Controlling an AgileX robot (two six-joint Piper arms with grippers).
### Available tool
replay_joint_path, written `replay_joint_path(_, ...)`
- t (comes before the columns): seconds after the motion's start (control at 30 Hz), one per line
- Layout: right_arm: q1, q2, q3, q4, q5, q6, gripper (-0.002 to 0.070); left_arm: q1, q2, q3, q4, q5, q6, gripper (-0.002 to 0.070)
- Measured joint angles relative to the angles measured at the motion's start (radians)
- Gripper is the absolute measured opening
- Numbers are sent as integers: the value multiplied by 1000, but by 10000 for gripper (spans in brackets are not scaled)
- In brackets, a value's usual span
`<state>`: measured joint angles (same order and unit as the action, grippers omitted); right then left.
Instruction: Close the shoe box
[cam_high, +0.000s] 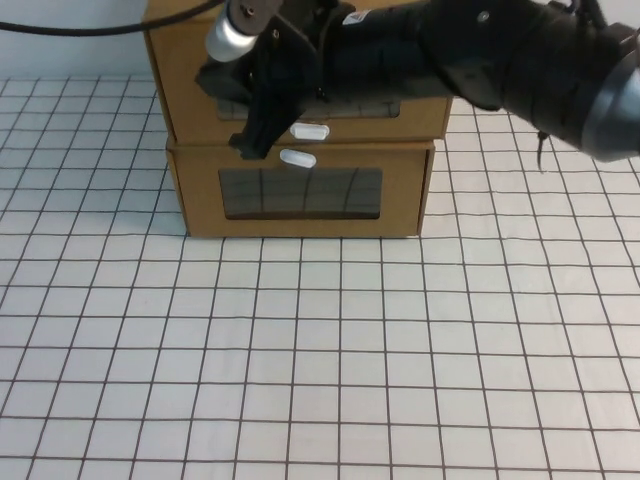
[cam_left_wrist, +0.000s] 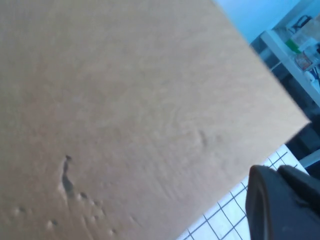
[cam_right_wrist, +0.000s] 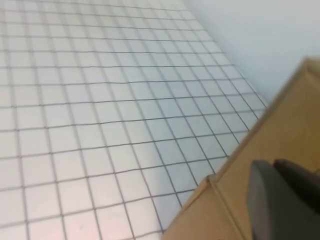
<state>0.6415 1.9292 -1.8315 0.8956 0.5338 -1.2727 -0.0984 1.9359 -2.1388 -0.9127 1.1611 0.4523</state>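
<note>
Gridded white tabletop (cam_high: 320, 350); shoe box (cam_high: 300, 85) stacked on second cardboard box (cam_high: 300, 190); my right tool (cam_high: 255, 125) against shoe box front, grip unclear; my left tool (cam_left_wrist: 280, 205) beside cardboard, grip unclear

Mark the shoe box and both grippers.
shoe box (cam_high: 175, 100), high view, front face left of window
left gripper (cam_left_wrist: 280, 205), left wrist view, dark tip beside cardboard (cam_left_wrist: 125, 100)
right gripper (cam_right_wrist: 285, 200), right wrist view, dark tip over cardboard edge
</note>
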Motion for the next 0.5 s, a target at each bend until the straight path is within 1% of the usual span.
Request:
replay_joint_path(0.13, -7, -81, 0, -89, 76, 16, -13, 58, -75, 0, 0, 30, 19, -5)
replay_joint_path(0.23, -46, -144, 0, -132, 123, 67, -14, 120, -132, 0, 0, 63, 29, -6)
replay_joint_path(0.33, -120, -198, 0, -179, 176, 149, -14, 176, -180, 11, 0, 81, 52, -6)
replay_joint_path(0.43, -229, -234, 2, -209, 219, 278, -13, 223, -239, 56, 0, 84, 77, -6)
replay_joint_path(0.5, -321, -253, 20, -212, 233, 378, -13, 246, -285, 107, 0, 86, 96, -5)
